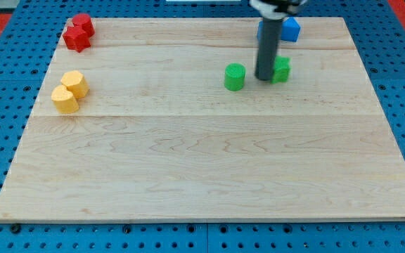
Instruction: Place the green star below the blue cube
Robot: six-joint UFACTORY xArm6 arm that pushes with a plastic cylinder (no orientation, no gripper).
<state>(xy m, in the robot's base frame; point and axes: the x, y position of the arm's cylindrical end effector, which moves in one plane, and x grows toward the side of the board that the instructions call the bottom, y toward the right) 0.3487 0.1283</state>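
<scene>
The board lies nearest the camera, and its lower half carries nothing. Going from the view's left: two red blocks touch each other at the top left corner, and below them two yellow blocks also touch; their shapes I cannot tell surely. Further right stands a green cylinder. Just beside it, to the right, my tip rests against the left side of the green star. The blue cube is above the star, near the top edge.

I judge the task nearly done: the star sits already under the cube, only slightly to the right.

There are no jaws here, only a rod, so it holds nothing. The rod hides the star's left part and most of the blue cube; the arm is cut off at the top.
</scene>
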